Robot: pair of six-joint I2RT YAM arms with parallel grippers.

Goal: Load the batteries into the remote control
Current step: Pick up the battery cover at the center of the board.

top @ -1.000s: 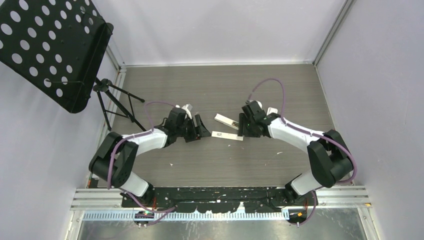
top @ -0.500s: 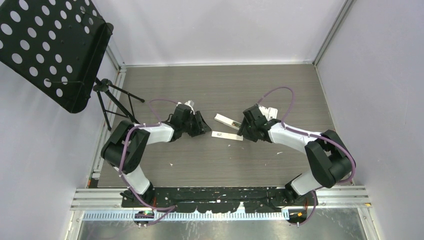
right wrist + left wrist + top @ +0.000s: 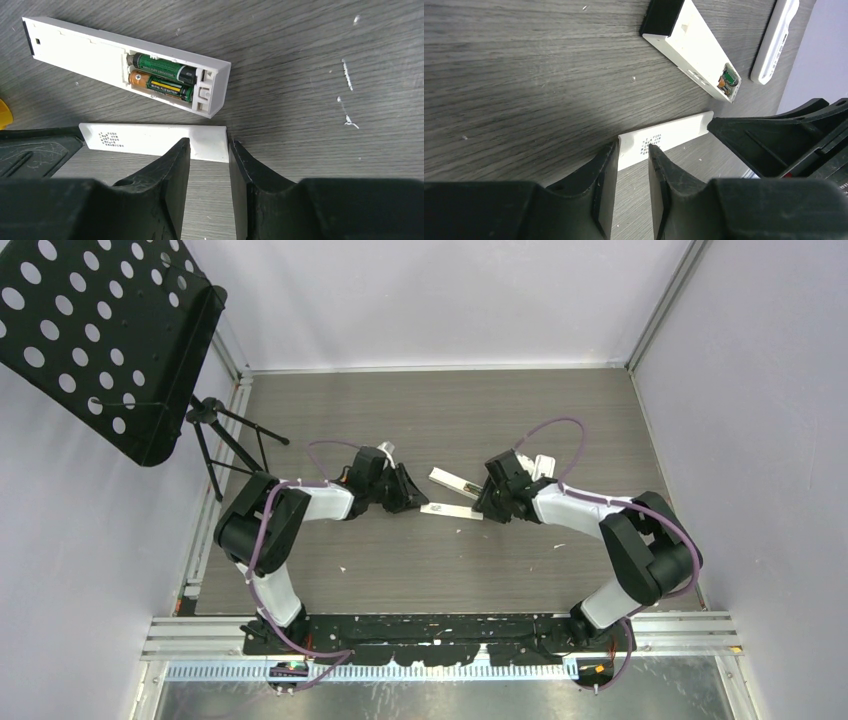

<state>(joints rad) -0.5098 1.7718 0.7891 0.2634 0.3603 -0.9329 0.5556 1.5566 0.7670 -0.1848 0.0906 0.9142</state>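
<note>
A white remote (image 3: pixel 125 60) lies on its face with its compartment open; two batteries (image 3: pixel 160 75) sit side by side inside. A third battery is not in view. The flat white battery cover (image 3: pixel 150 140) lies just in front of the remote. My right gripper (image 3: pixel 207 147) is open by a narrow gap, low over the cover's right end. My left gripper (image 3: pixel 633 150) is open by a narrow gap over the cover's (image 3: pixel 664 140) other end. From above, the left gripper (image 3: pixel 412 502) and right gripper (image 3: pixel 480 510) face each other across the cover (image 3: pixel 452 511).
A second white remote (image 3: pixel 775 42) lies beyond the first, by the right arm (image 3: pixel 545 465). A yellow object (image 3: pixel 4 112) shows at the right wrist view's left edge. A black perforated music stand (image 3: pixel 100 330) on a tripod stands at the far left.
My left gripper has moved right, up to the cover's left end. My right gripper has shifted slightly at the cover's right end. The remote has not moved; the cover has shifted slightly left.
</note>
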